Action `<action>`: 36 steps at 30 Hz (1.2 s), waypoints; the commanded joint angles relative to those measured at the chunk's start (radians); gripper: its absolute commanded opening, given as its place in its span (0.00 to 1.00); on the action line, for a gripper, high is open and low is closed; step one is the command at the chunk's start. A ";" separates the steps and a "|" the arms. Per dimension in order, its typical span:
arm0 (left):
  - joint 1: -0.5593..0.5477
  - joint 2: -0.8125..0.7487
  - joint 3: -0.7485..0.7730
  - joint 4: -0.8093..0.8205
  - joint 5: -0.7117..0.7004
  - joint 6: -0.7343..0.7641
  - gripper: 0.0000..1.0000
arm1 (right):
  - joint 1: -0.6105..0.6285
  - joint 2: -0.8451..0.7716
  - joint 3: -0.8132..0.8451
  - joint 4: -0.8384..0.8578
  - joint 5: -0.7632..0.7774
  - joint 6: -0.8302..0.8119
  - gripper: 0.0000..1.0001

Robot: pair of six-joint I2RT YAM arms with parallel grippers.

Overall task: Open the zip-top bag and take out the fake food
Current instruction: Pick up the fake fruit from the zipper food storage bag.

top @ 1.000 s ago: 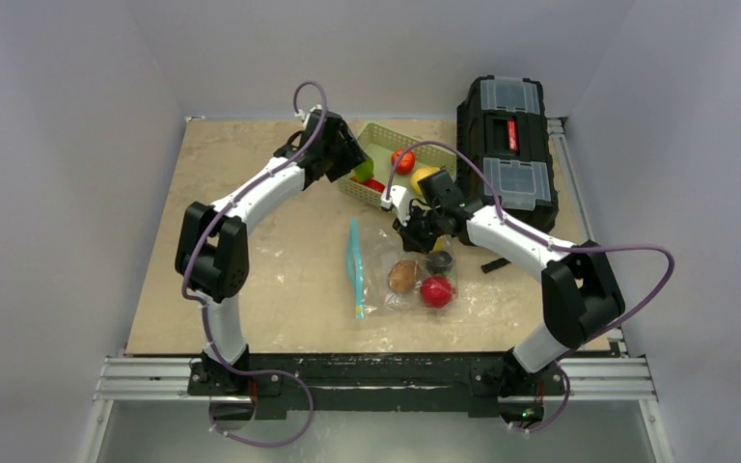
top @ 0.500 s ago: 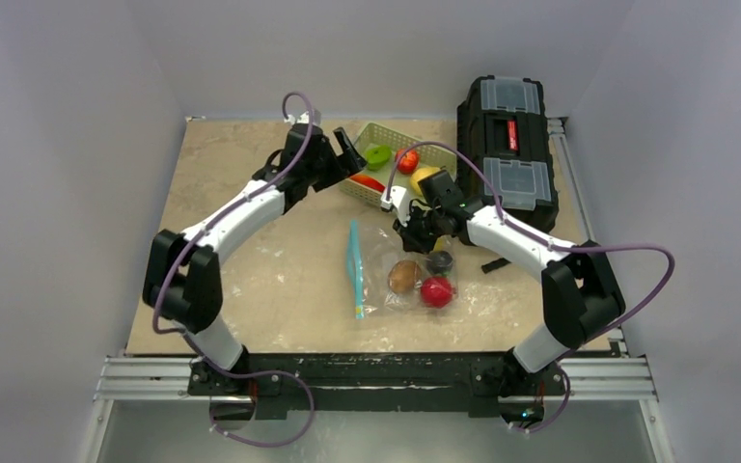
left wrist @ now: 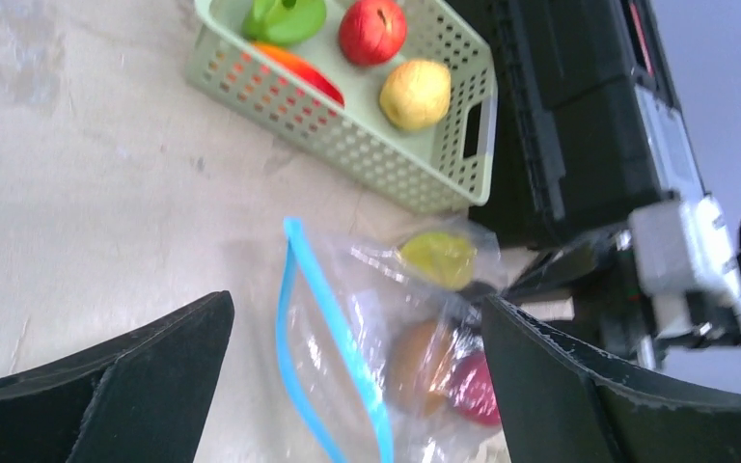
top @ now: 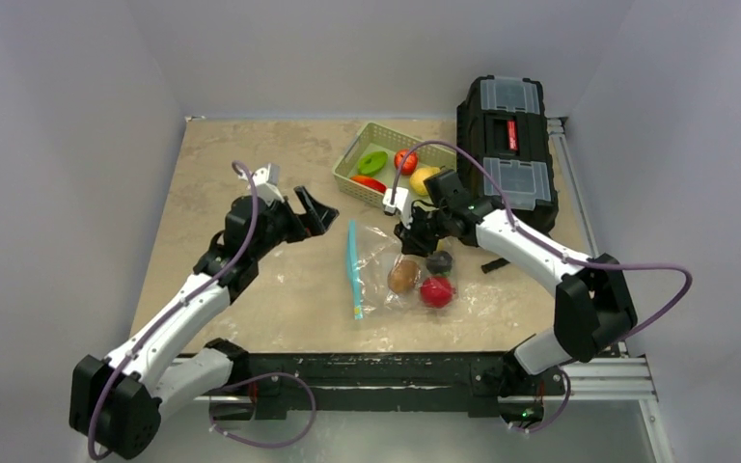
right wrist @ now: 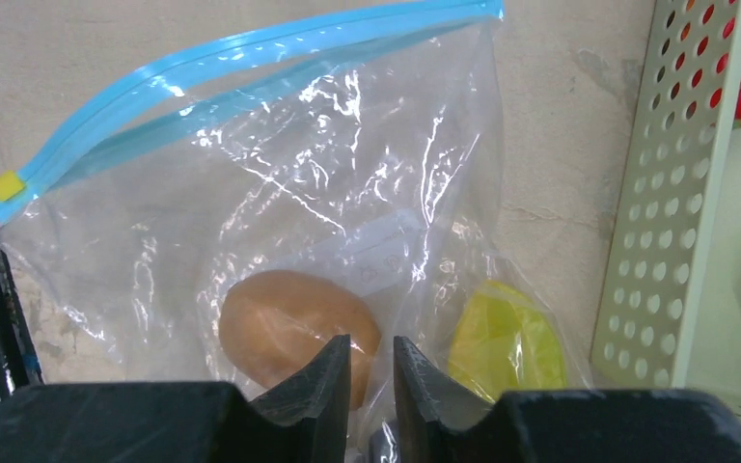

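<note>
Counter (top: 253,152): beige, mottled surface. Lying directly on it: clear zip-top bag (top: 378,253) at centre, blue zip strip to the left; pale green basket (top: 359,191) just behind it; black toolbox (top: 507,154) far right; small black item (top: 494,263) near the toolbox's front.

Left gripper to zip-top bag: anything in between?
Nothing. Only bare table lies between the open left gripper and the zip-top bag. That shows in the top external view, and the left wrist view agrees.
</note>
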 commanded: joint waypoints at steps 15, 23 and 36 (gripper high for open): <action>0.008 -0.398 -0.362 -0.080 0.188 0.050 0.98 | -0.002 -0.175 -0.042 -0.116 -0.217 -0.233 0.32; -0.061 -0.455 -0.455 -0.083 0.175 0.108 0.97 | -0.001 -0.216 -0.129 -0.220 -0.327 -0.567 0.41; -0.238 -0.238 -0.468 0.114 0.002 0.197 0.72 | 0.000 -0.256 -0.249 -0.086 -0.212 -0.630 0.50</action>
